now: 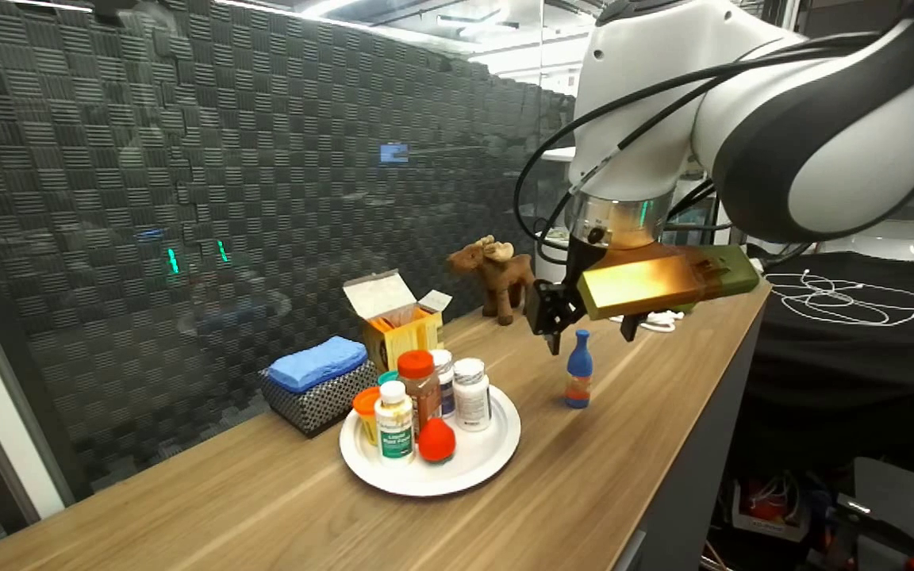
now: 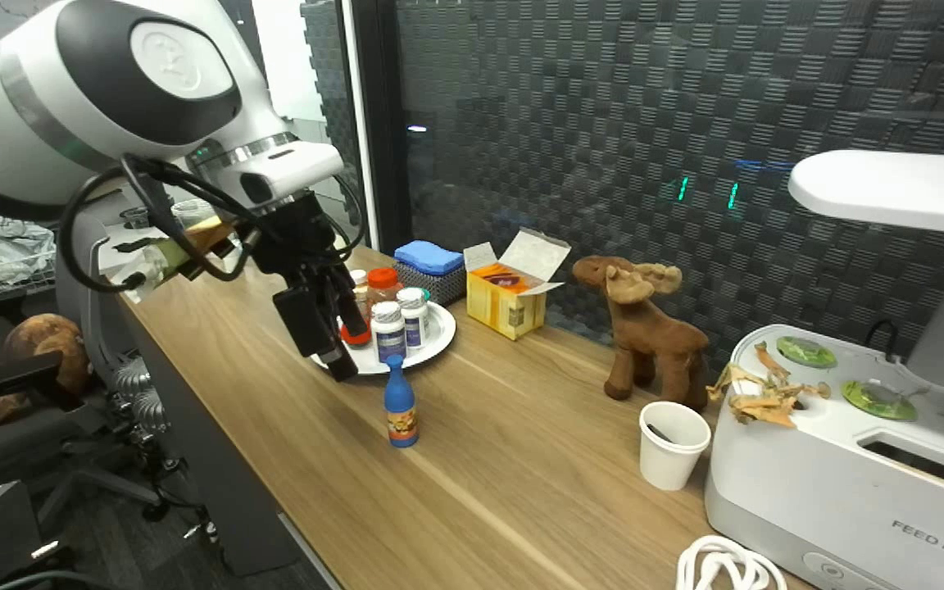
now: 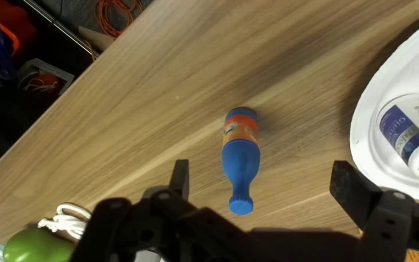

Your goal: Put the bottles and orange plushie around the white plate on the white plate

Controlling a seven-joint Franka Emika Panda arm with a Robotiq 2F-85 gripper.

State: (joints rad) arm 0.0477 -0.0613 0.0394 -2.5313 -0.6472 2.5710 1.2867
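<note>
- Here's the wooden counter, carrying the whole line-up.
- Above it, the robot arm bends in, wrist turned down.
- White planter in an exterior view, "FEED ME!" across its front.
- Now the white plate, flat on the counter and well loaded.
- Brown moose, on all fours near the planter.
- And the gripper! Two fingers spread wide apart, above the counter.
- Dark patterned box behind the plate, blue cloth on top; the yellow box, flaps up, sits beside it.
- Upright on the plate: red-capped brown bottle, green-labelled bottle, a white bottle and a second white bottle.
- Off the plate, the blue bottle stands upright on the wood; in the wrist view it shows between the fingers, clear of both.
- Yellow tub, orange lid, on the plate beside the green-labelled bottle.
- Smallest, the orange plushie, on the plate in front of the brown bottle.
</note>
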